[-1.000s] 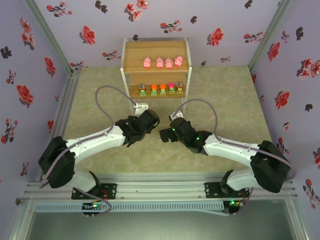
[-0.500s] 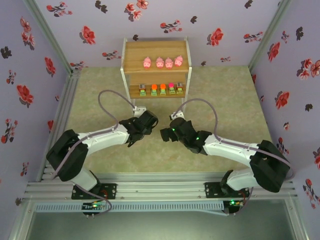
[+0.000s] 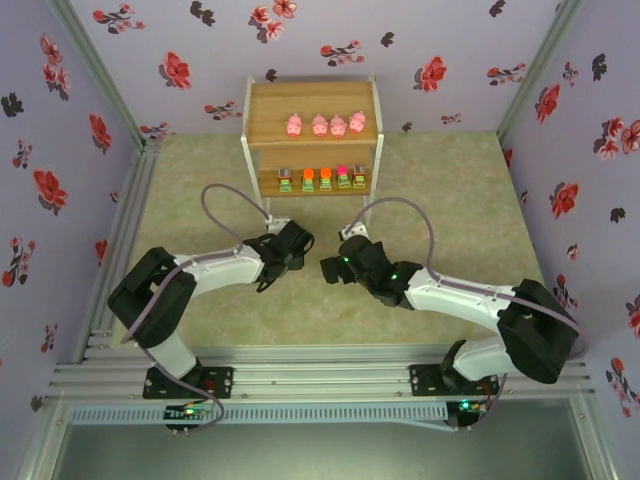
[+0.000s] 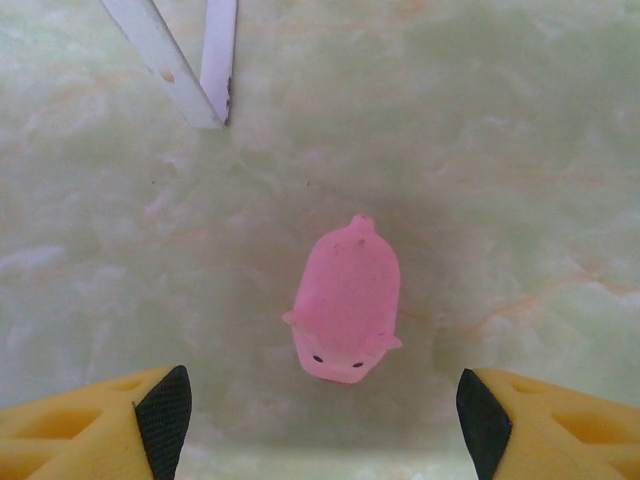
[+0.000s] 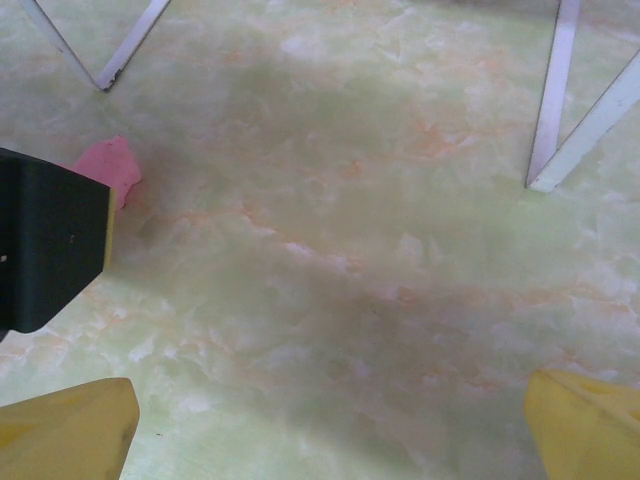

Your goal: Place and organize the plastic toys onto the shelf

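Observation:
One pink pig toy (image 4: 345, 310) lies on the green table, facing my left gripper (image 4: 325, 420), just ahead of its fingertips and touching neither. That gripper (image 3: 280, 255) is open, pointing down in front of the shelf (image 3: 312, 100). Several pink pigs (image 3: 319, 124) stand in a row on the shelf's top tier, and several blocky toys (image 3: 326, 180) line the lower tier. My right gripper (image 3: 330, 268) hovers open beside the left one, nothing between its fingers (image 5: 70, 430). In the right wrist view the loose pig (image 5: 108, 165) peeks out from behind the left gripper's black body (image 5: 50, 240).
The shelf's thin white legs stand close ahead of both grippers (image 4: 190, 60) (image 5: 560, 110). Flowered walls enclose the table on three sides (image 3: 60, 150). Both arms' cables (image 3: 225, 200) arch over the table in front of the shelf.
The left arm's elbow has drawn in toward the table's middle while its gripper stayed over the same spot. The right arm has not moved.

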Available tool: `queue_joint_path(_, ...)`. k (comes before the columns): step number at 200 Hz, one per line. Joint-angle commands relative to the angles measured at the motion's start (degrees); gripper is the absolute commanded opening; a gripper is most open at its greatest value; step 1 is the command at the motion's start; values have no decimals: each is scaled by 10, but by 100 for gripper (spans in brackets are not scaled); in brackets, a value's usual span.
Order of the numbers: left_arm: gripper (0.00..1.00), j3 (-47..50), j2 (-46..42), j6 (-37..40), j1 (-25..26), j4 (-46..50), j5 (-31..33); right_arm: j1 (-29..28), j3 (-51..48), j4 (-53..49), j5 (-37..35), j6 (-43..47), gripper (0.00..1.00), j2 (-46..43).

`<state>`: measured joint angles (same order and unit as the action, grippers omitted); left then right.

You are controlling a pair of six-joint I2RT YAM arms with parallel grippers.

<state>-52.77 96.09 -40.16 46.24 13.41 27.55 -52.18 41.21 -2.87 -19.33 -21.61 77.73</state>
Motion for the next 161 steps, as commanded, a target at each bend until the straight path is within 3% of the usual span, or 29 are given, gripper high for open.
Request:
queue_joint_path(1,71,-20,18,7,-10,-16,-11,-4,15,-14,-17,-3,99,6)
queue_joint_path(161,55,-55,64,53,-49,-30,-51,-3,18,-17,-17,-4,99,13)
